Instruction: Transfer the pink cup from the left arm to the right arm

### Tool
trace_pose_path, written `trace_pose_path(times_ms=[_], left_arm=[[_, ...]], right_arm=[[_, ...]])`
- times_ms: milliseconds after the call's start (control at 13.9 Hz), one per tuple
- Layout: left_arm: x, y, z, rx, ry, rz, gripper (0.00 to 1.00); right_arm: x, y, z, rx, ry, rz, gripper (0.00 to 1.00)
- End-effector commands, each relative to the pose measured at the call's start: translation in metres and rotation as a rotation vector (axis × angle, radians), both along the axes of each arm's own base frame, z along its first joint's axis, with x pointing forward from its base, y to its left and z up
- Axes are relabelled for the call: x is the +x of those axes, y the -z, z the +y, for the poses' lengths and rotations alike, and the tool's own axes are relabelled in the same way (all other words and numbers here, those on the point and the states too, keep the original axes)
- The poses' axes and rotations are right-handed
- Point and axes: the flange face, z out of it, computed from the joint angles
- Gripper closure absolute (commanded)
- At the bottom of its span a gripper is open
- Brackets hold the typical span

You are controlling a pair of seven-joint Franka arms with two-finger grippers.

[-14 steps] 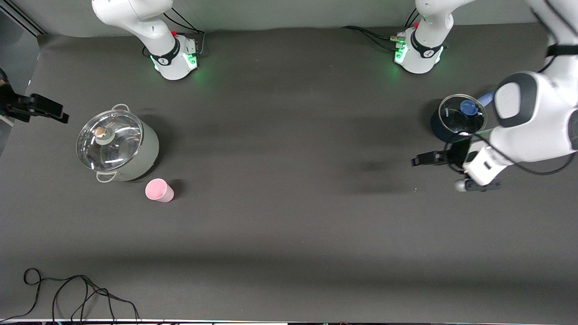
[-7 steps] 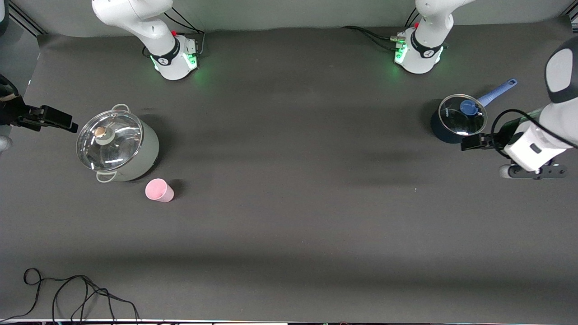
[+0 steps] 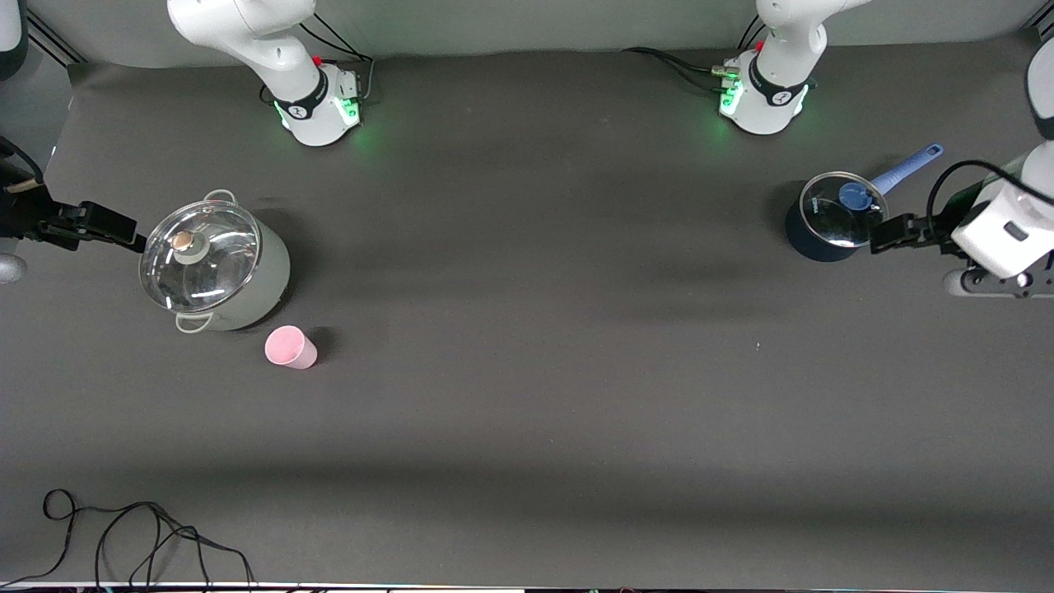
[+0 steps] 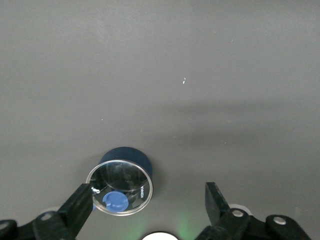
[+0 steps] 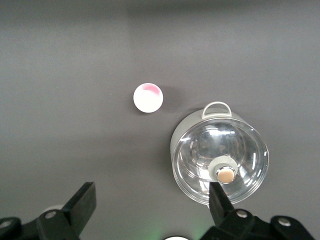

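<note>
The pink cup stands on the dark table beside the grey pot, nearer to the front camera than the pot, toward the right arm's end. It also shows in the right wrist view, free of both grippers. My right gripper is open and empty, up beside the grey pot's lid, apart from the cup; its own view shows it wide open. My left gripper is open and empty at the left arm's end, beside the blue saucepan, wide open in its own view.
A grey pot with a glass lid stands by the cup. A small dark blue saucepan with a glass lid and blue handle stands toward the left arm's end. A black cable lies at the table's near edge.
My left gripper has drawn back toward its own end, still beside the blue saucepan. My right gripper has moved in toward the grey pot. The cup has not moved.
</note>
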Motion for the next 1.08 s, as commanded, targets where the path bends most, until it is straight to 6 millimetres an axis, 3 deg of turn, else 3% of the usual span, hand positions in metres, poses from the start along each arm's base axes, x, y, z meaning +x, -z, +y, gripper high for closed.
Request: trace_pose_path(times_ms=[0, 287, 1004], left_arm=[[-0.012, -0.017, -0.013, 0.009, 0.035, -0.005, 0.00], [-0.013, -0.024, -0.016, 0.004, 0.047, -0.011, 0.00], [-0.007, -0.019, -0.017, 0.004, 0.049, -0.019, 0.00]], right_arm=[[-0.005, -0.007, -0.003, 0.018, 0.002, -0.041, 0.00], [-0.004, -0.009, 0.010, 0.014, -0.022, -0.061, 0.00], [-0.003, -0.007, 0.011, 0.006, -0.023, -0.053, 0.00]])
